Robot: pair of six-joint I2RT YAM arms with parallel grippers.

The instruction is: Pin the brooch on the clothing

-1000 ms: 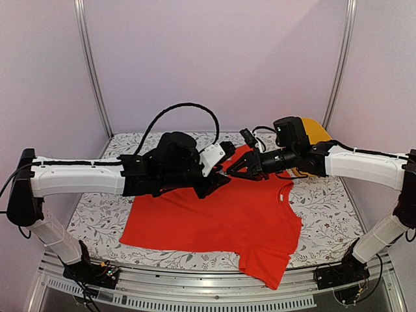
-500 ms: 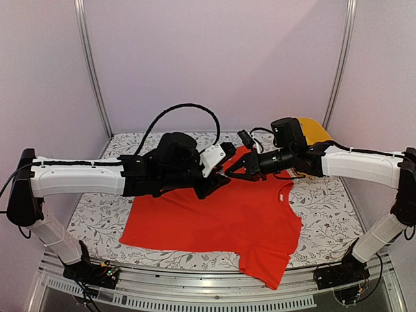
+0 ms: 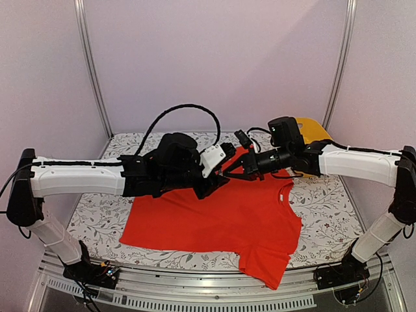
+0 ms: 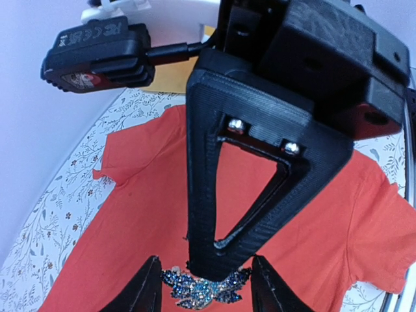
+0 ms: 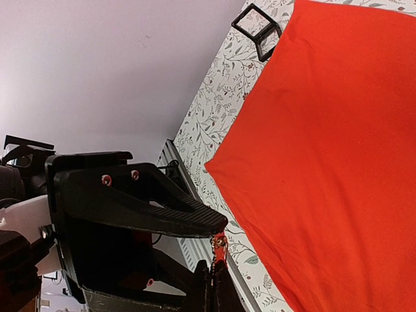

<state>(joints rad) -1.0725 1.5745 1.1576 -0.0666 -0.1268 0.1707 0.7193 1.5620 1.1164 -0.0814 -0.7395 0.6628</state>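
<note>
The clothing [image 3: 221, 214], a bright red-orange T-shirt, lies flat on the flowered table. Both arms meet above its collar end. The brooch [image 4: 201, 291], a tiny blue and silvery glittering cluster, spans the gap between the fingertips of my left gripper [image 4: 205, 286], which is partly open around it above the clothing [image 4: 130, 214]. My right gripper [image 4: 211, 260] comes in from the far side, its jaws shut, with its tip on the brooch's top middle. In the right wrist view the brooch [image 5: 218, 242] shows edge-on, sticking out of my shut right gripper [image 5: 216, 286] under a left finger [image 5: 162, 211].
A yellow basket [image 3: 316, 132] stands at the back right behind the right arm. A small black square box [image 5: 257, 26] sits on the table past the shirt's far edge. The shirt's front sleeve hangs over the near table edge [image 3: 195, 268].
My right gripper has crept left up to the left gripper's tips and its jaws have shut. The left arm and the shirt have not moved.
</note>
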